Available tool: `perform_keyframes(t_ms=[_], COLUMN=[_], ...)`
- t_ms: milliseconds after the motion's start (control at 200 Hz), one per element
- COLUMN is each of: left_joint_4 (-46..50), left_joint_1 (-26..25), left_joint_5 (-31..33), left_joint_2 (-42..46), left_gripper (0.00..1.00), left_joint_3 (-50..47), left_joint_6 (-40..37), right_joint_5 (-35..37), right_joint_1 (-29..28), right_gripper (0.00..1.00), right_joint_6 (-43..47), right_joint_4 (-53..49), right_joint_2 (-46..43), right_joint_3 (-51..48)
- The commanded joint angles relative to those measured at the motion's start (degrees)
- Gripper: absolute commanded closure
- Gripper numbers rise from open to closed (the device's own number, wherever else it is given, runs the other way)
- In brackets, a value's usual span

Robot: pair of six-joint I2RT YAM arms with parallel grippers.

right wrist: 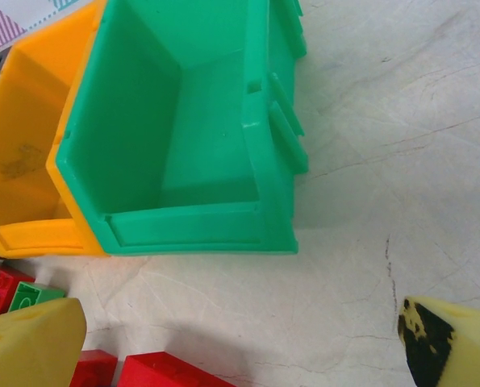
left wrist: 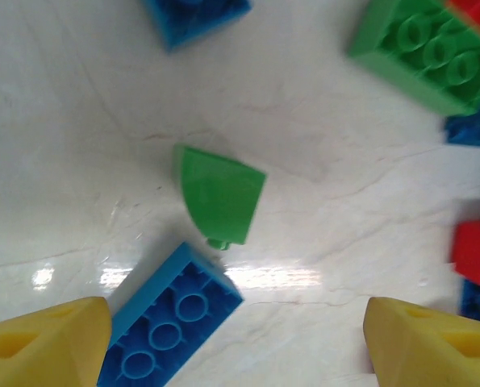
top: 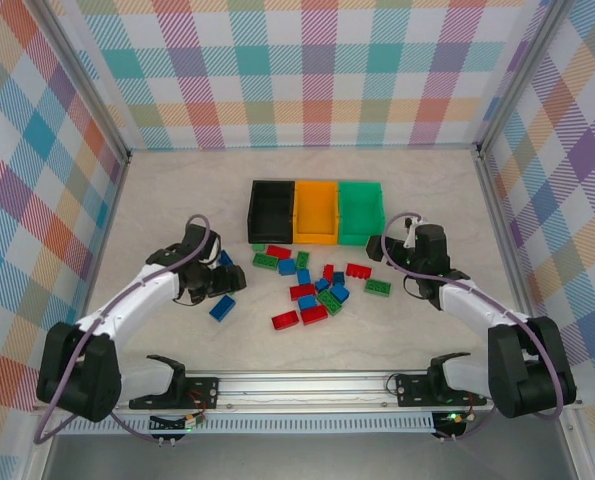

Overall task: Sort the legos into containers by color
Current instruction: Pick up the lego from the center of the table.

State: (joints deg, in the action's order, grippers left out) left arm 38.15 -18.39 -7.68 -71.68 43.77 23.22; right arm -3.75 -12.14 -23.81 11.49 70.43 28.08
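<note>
While the three bins (top: 315,212) stood behind the scattered legos (top: 302,292), both pincers gaped empty: right gripper (right wrist: 240,322) near the green bin (right wrist: 183,121), left gripper (left wrist: 235,322) over a small green piece (left wrist: 219,193). I'd have centred on it first, since a blue brick (left wrist: 171,322) sat just beside one finger.

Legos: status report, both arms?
Left gripper open, low over a small green piece, nothing held. Right gripper open near the green bin, which is empty. Legos loose on the table; nothing blocking.
</note>
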Motion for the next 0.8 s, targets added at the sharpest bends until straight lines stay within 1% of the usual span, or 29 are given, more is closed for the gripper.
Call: perform_keyframes(t_ms=[0, 235, 320, 390, 475, 515, 560, 615, 655, 685, 795], left_joint_4=[2.7, 2.08, 1.75, 1.62, 0.98, 0.8, 1.04, 1.06, 0.73, 0.41, 0.52], left_joint_1=[-0.66, -1.03, -1.13, -1.45, -1.9, -2.0, -2.01, -2.08, -2.16, -2.2, -2.35], left_joint_5=[3.07, 4.27, 3.47, 3.67, 3.97, 4.2, 4.71, 4.68, 4.61, 4.61, 5.02], left_joint_2=[-3.55, -11.31, -14.28, -15.98, -17.14, -17.63, -18.11, -18.48, -18.52, -18.54, -19.04], left_gripper=[0.21, 0.23, 0.31, 0.33, 0.34, 0.38, 0.39, 0.45, 0.46, 0.48, 0.49], left_joint_3=[2.7, 7.59, 8.73, 9.24, 9.23, 9.35, 9.47, 9.66, 9.51, 9.42, 9.86], left_joint_6=[0.89, -0.56, -0.98, -0.92, -0.9, -1.06, -1.1, -1.22, -1.2, -1.24, -1.41], right_joint_5=[1.79, 3.08, 3.13, 3.4, 3.9, 3.86, 3.75, 3.83, 3.91, 4.07, 3.96], right_joint_1=[-0.43, -0.6, -0.56, -0.69, -0.69, -0.73, -0.69, -0.76, -0.79, -0.74, -0.79], right_gripper=[0.01, 0.01, 0.01, 0.01, 0.01, 0.01, 0.01, 0.01, 0.01, 0.01, 0.01], right_joint_6=[-0.81, -0.67, -0.71, -0.71, -0.48, -0.53, -0.57, -0.71, -0.71, -0.62, -0.61], right_joint_4=[-1.0, -1.82, -1.97, -1.67, -2.22, -2.55, -2.29, -1.92, -2.05, -2.34, -2.41], right_joint_2=[0.61, -0.64, -1.08, -1.26, -1.0, -1.0, -1.0, -0.96, -0.76, -0.61, -0.69], right_joint_3=[1.28, 1.13, 1.13, 0.87, 1.1, 1.29, 1.24, 1.09, 1.12, 1.34, 1.45])
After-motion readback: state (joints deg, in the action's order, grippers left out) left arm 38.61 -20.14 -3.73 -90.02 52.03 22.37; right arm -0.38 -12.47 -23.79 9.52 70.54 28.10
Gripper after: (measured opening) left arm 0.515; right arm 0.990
